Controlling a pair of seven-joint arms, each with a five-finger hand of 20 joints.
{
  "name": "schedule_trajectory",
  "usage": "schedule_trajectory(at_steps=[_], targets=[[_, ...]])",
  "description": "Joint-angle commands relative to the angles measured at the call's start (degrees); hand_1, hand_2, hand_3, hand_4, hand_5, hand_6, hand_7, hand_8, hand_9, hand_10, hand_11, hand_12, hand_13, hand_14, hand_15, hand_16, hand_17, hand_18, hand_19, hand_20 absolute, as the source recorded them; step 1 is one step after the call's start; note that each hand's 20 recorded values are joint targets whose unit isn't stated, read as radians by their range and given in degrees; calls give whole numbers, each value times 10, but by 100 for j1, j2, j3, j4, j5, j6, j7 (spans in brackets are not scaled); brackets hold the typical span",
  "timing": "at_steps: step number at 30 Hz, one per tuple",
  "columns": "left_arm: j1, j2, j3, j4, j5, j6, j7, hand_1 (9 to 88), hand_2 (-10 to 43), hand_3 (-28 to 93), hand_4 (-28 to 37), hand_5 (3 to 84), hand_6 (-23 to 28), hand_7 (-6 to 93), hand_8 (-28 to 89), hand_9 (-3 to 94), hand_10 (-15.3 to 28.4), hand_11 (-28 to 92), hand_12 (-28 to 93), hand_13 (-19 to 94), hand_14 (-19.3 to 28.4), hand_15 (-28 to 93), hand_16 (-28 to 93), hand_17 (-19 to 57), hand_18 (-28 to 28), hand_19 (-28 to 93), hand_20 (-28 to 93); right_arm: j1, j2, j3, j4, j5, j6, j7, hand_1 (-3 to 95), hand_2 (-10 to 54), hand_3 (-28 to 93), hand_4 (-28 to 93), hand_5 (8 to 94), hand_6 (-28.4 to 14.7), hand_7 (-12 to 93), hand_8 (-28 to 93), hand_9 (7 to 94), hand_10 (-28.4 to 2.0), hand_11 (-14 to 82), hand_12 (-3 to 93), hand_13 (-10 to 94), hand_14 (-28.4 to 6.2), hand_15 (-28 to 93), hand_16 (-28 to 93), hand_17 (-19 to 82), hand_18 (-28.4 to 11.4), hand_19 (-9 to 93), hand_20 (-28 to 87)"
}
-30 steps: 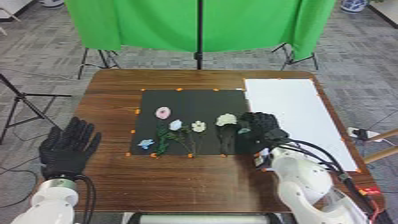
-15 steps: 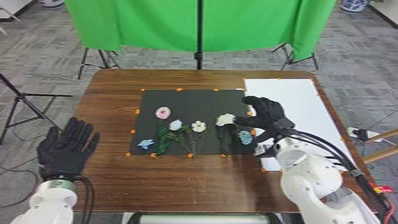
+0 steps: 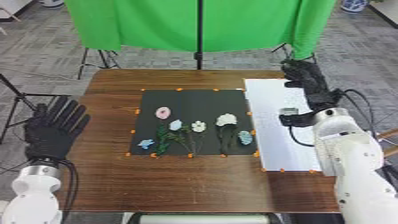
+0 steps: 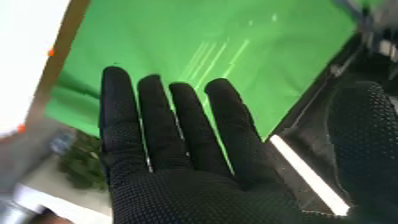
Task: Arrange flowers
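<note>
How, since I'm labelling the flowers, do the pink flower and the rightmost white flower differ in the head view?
The pink flower is a small, round disc, while the rightmost white flower is broader, like a cap. The pink flower lies toward the left of the black sheet, the rightmost white flower toward its right. Both lie on that sheet.

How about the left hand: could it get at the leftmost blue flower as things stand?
Probably yes: the left hand is open on that side, no other flower lies between it and the leftmost blue flower, and the right hand is away over the white sheet.
</note>
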Motion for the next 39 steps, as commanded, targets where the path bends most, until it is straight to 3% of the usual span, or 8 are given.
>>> schedule_trajectory(at_steps=[1,4,11,15,21,24,27,39], targets=[[-96,83,-334,214,654,-309,-175,240,129,711,-283,363,85,36,-73,299,134,83,99,194,109,155,-43,-32,120,224,130,-225,-587,212,7,2437,-735,-419,151,58,762,-240,385,-70,61,-85,370,-141,34,116,293,-131,62,168,172,-134,228,155],[-140,169,-125,67,527,275,106,240,126,708,-282,356,95,25,-72,289,132,73,97,183,103,133,-45,-28,110,199,120,-325,-779,322,-21,3043,-825,-347,156,57,772,-244,405,-86,58,-91,398,-136,54,90,301,-103,58,85,209,-79,102,149],[-268,182,-25,24,401,14,670,250,131,723,-282,378,92,47,-72,310,130,99,99,206,103,155,-48,-17,102,192,121,-491,-897,403,-330,2807,-948,-572,157,60,776,-247,421,-92,61,-96,416,-138,61,79,297,-89,71,38,219,-67,72,152],[-196,-4,-57,-82,419,-62,501,249,128,725,-282,374,80,54,-73,306,127,95,95,204,100,149,-53,-16,102,185,120,-747,-1080,485,-488,2607,-1026,-675,156,64,776,-245,412,-85,59,-94,394,-139,50,80,276,-94,77,26,191,-84,106,163],[98,-229,-245,-325,487,-130,650,247,126,725,-283,372,78,56,-74,301,127,91,95,201,101,144,-51,-18,105,184,123,-962,-1313,465,-562,2653,-1061,-755,151,60,777,-239,421,-48,91,-94,391,-132,40,89,262,-104,88,33,161,-134,169,151],[65,-141,-268,-361,449,-276,727,246,126,723,-283,375,78,56,-75,300,127,90,95,201,101,143,-49,-18,106,184,124,-957,-1338,484,-638,2593,-1047,-989,153,46,782,-237,425,-52,90,-96,391,-132,39,91,260,-97,86,32,161,-128,163,144],[87,-7,-305,-455,435,18,827,239,131,718,-283,379,78,58,-74,302,129,92,97,211,105,150,-46,-18,108,185,125,-890,-1348,512,-667,2385,-1326,-1174,177,-13,786,-236,422,-52,91,-96,387,-130,37,92,258,-95,85,32,160,-124,159,141],[452,-472,-345,-585,44,-283,779,254,144,715,-283,448,90,116,-78,441,160,276,180,353,181,618,-5,-22,154,361,217,-1156,-1344,432,-775,2594,-792,-1008,317,-95,816,-253,567,15,267,-160,542,-104,115,153,387,-122,140,185,160,-156,214,186]])
